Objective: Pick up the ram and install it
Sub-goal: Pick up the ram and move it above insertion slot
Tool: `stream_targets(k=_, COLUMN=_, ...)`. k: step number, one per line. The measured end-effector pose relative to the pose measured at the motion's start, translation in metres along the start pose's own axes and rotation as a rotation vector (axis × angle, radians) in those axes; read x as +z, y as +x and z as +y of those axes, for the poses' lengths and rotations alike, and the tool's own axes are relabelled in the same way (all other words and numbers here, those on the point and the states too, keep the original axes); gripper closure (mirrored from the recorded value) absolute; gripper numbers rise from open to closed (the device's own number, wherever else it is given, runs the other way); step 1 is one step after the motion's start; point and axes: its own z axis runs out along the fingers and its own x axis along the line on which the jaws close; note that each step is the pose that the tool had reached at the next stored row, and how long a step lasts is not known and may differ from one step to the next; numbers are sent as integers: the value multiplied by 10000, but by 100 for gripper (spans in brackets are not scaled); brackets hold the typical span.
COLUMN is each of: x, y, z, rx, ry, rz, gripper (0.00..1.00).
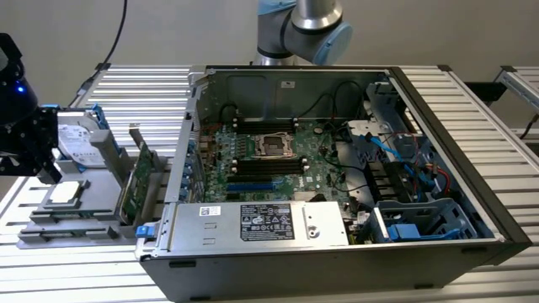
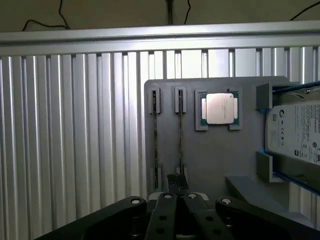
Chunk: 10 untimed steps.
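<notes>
Two ram strips stand on edge in slots of a grey holder tray [image 2: 215, 155]. Seen from above they are thin dark-green lines, one [image 2: 155, 145] further from the CPU and one [image 2: 181, 142] closer to it. My gripper [image 2: 178, 182] hangs above the end of the closer strip, in line with it. In the exterior view the black gripper [image 1: 34, 165] hovers over the tray [image 1: 93, 196] at the exterior view's left, outside the open computer case [image 1: 337, 252]. The black ram slots [image 1: 267, 165] lie on the motherboard beside the CPU socket [image 1: 271, 144].
The tray also holds a silver CPU [image 2: 220, 108], a hard drive [image 2: 296, 132] in a blue frame, and an upright green expansion card [image 1: 139, 183] with a metal bracket, next to the case wall. Ribbed aluminium table [image 2: 75, 140] lies all around. Cables and drive cages fill the case's right side.
</notes>
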Motion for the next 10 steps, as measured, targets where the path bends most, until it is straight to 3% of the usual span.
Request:
stream_targets(k=4, x=-1, y=0, z=0, rx=-1, ry=-1, rz=1, gripper=88)
stream_targets(k=6, x=-1, y=0, z=0, rx=-1, ry=-1, rz=1, gripper=78)
stream_targets(k=8, x=1, y=6, z=0, rx=-2, ry=-2, rz=3, gripper=78)
stream_targets(k=9, x=19, y=10, z=0, rx=-7, ry=0, rz=0, gripper=70)
stream_targets(k=10, x=37, y=13, z=2, rx=-11, ry=0, rz=1, gripper=70)
